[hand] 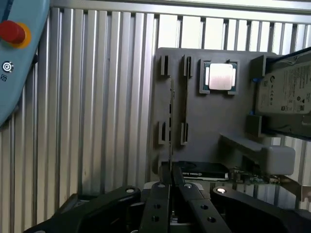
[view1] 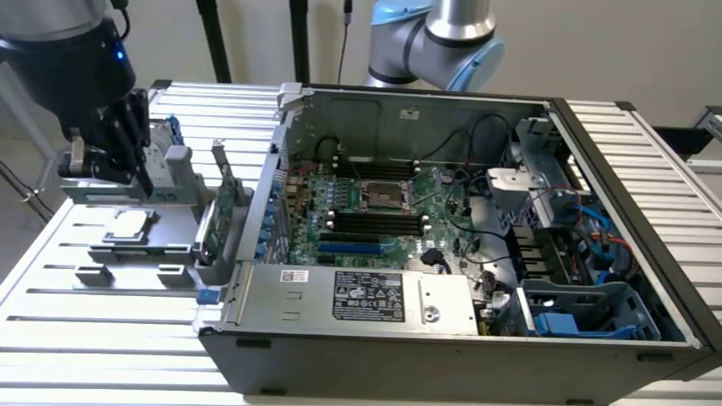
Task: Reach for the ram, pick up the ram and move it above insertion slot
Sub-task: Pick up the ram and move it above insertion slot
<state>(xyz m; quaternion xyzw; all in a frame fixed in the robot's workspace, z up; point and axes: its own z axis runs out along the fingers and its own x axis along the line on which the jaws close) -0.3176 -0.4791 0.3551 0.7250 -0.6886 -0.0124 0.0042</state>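
The ram (hand: 171,121) appears edge-on in the wrist view as a thin green stick running out from between my fingers (hand: 158,194). My gripper (hand: 170,177) is shut around its middle, just above the grey parts holder (hand: 209,121). In the exterior view my gripper (view1: 135,173) hangs over that holder (view1: 113,254) at the exterior view's left, outside the computer case. The black insertion slots (view1: 378,224) lie on the motherboard inside the open case, well to the exterior view's right of the gripper.
On the holder sit a silver processor (hand: 220,76), a hard drive (hand: 286,97) and a green expansion card (view1: 226,203) standing beside the case wall. The open case (view1: 631,169) holds cables, a power supply (view1: 361,296) and a blue drive cage. A second arm (view1: 440,42) stands behind.
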